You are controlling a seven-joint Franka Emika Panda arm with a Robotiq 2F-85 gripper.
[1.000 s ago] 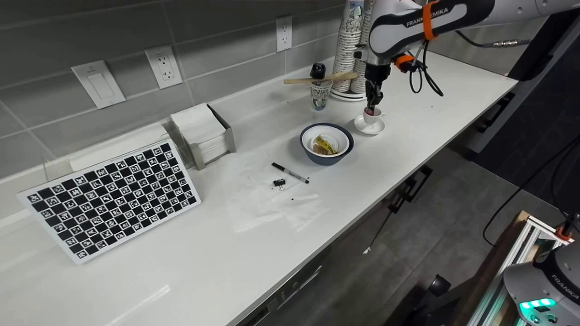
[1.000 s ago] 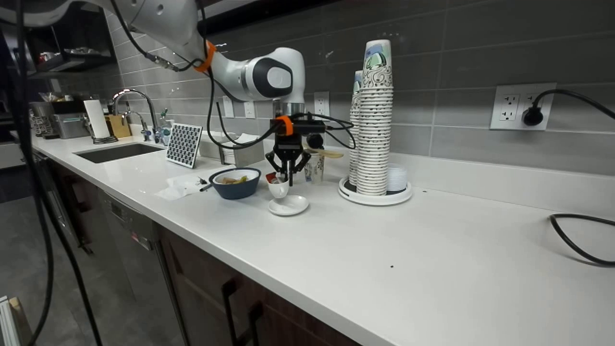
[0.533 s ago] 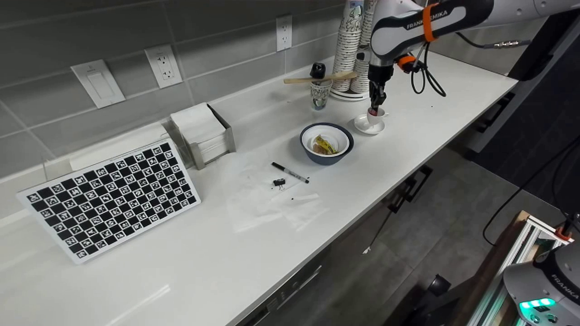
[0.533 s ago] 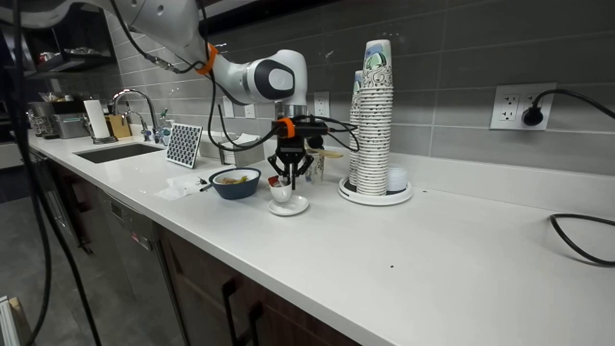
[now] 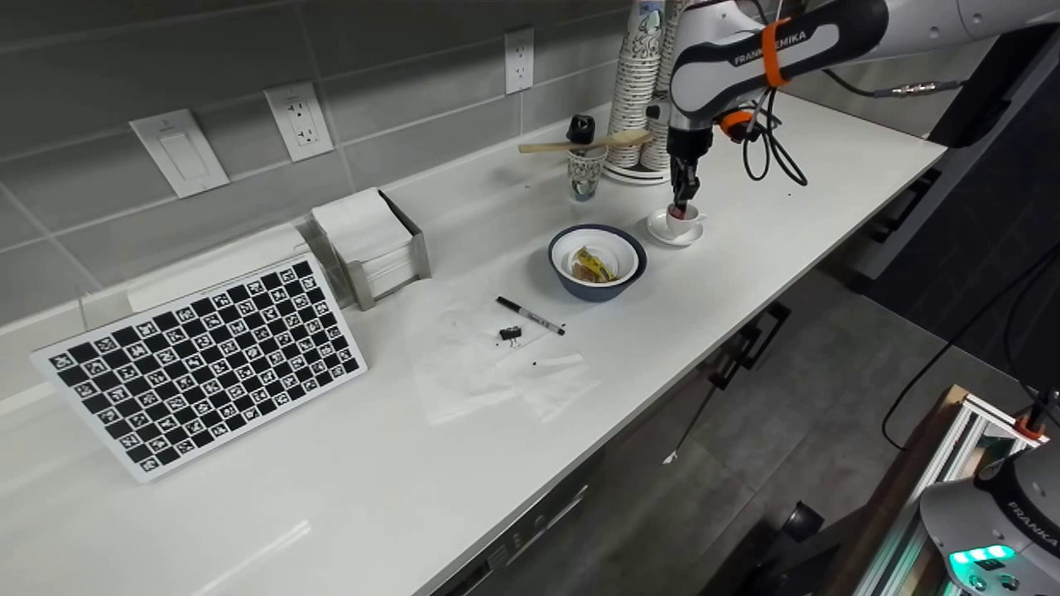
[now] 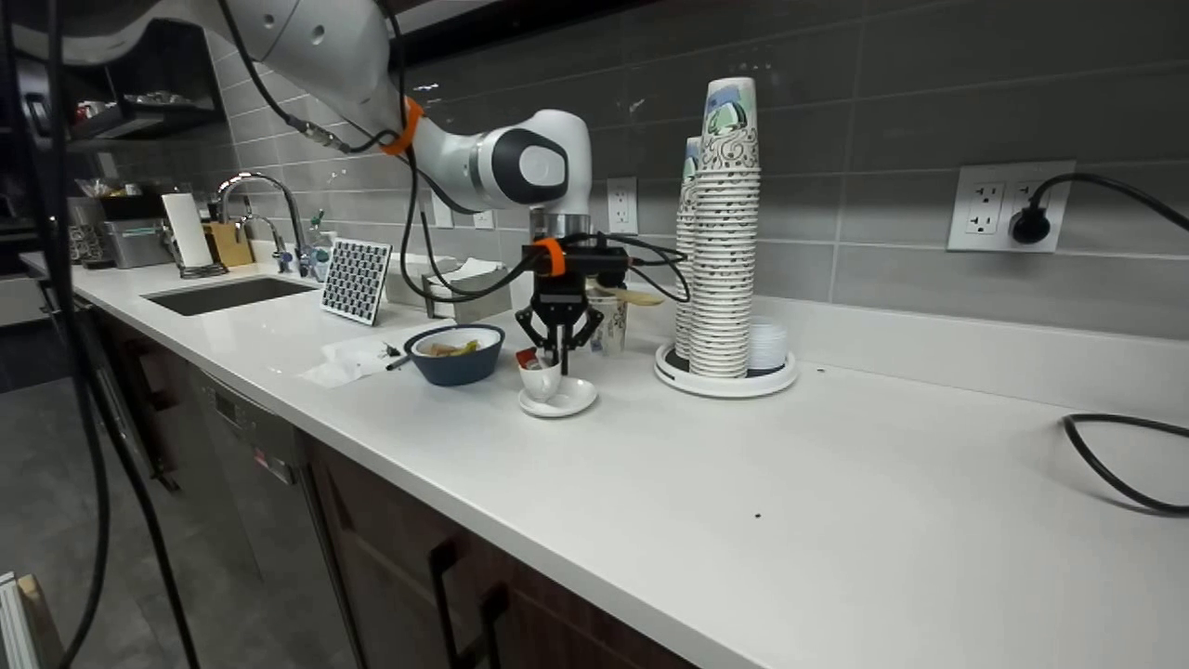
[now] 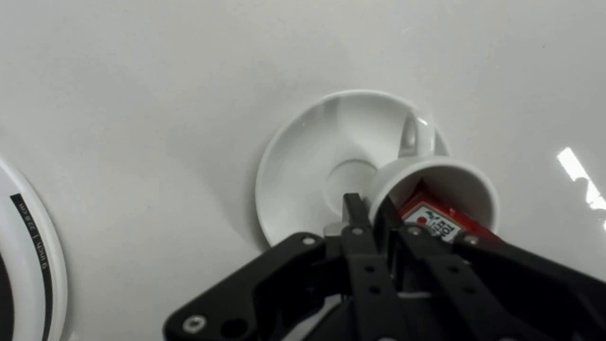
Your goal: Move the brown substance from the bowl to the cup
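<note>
My gripper [image 7: 371,202] is shut on the near wall of a white cup [image 7: 388,171], with one finger inside the rim and one outside. The cup [image 6: 541,383] is slightly tilted and sits off-centre at the side of a white saucer [image 7: 293,175]; whether its base touches the saucer I cannot tell. A red ketchup packet [image 7: 433,220] lies inside the cup. The dark blue bowl [image 5: 592,292] with a white inside stands beside the saucer in both exterior views. It holds a brown item [image 5: 582,271] and a yellow packet [image 5: 598,261].
Tall stacks of paper cups [image 6: 726,279] stand on a round white tray [image 6: 725,390] behind the saucer. A patterned cup [image 5: 585,178] with a wooden utensil [image 5: 551,148] across it stands by the wall. A marker [image 5: 530,315], a napkin holder [image 5: 421,248] and a checkered board [image 5: 207,364] are further along.
My gripper has lowered the white cup toward the saucer. It was held higher above the saucer before. The bowl and its contents have not moved.
</note>
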